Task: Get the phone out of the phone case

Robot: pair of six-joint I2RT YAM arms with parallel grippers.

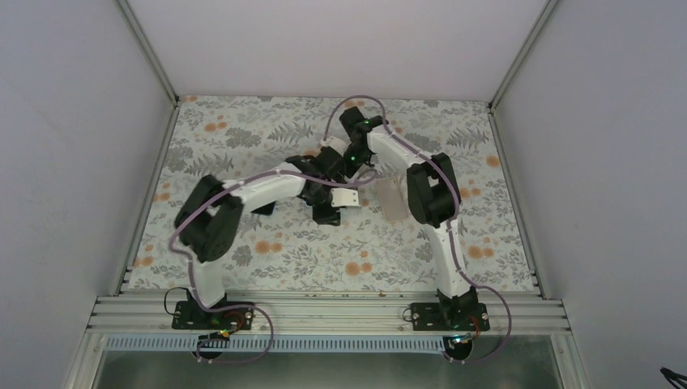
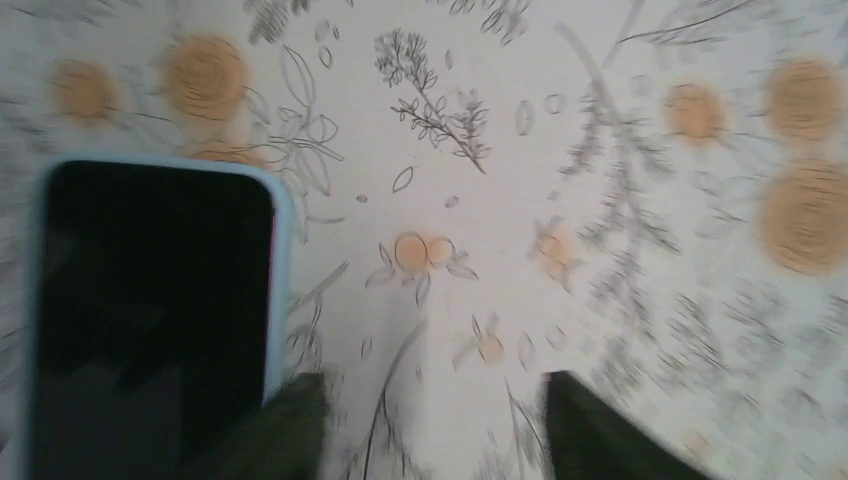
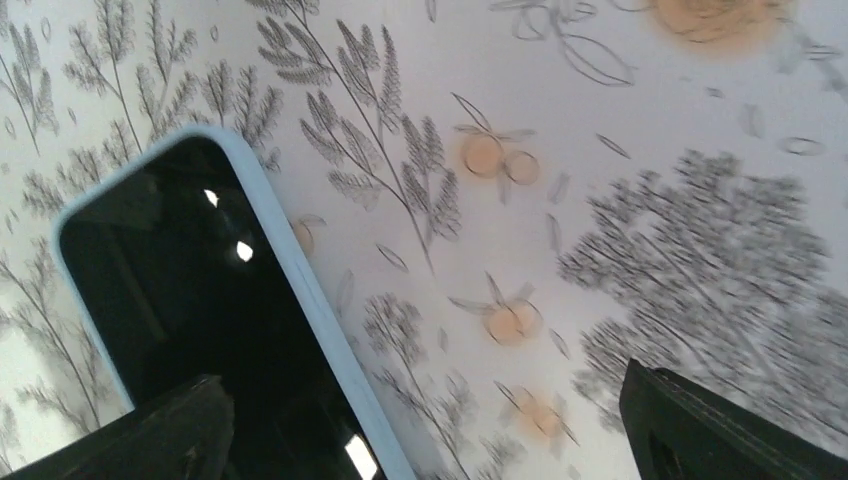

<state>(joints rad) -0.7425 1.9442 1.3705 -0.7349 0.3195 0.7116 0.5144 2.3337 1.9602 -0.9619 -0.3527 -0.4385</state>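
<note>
The phone (image 2: 150, 320) lies flat on the flowered tablecloth with its black screen up, inside a light blue phone case (image 2: 281, 260) whose rim runs round it. In the left wrist view it fills the lower left. My left gripper (image 2: 432, 392) is open just to its right, with one fingertip (image 2: 285, 420) at the case's edge and only cloth between the fingers. In the right wrist view the phone (image 3: 200, 300) and the case rim (image 3: 300, 280) slant across the left. My right gripper (image 3: 420, 385) is open wide, its left finger (image 3: 180, 420) over the screen. From above, the phone (image 1: 393, 198) is hidden beneath the wrists.
The flowered cloth (image 1: 267, 251) covers the whole table. Grey walls and aluminium posts (image 1: 150, 49) close it in on three sides. Both arms lean in and cross near the table's middle, with their cables looping over them.
</note>
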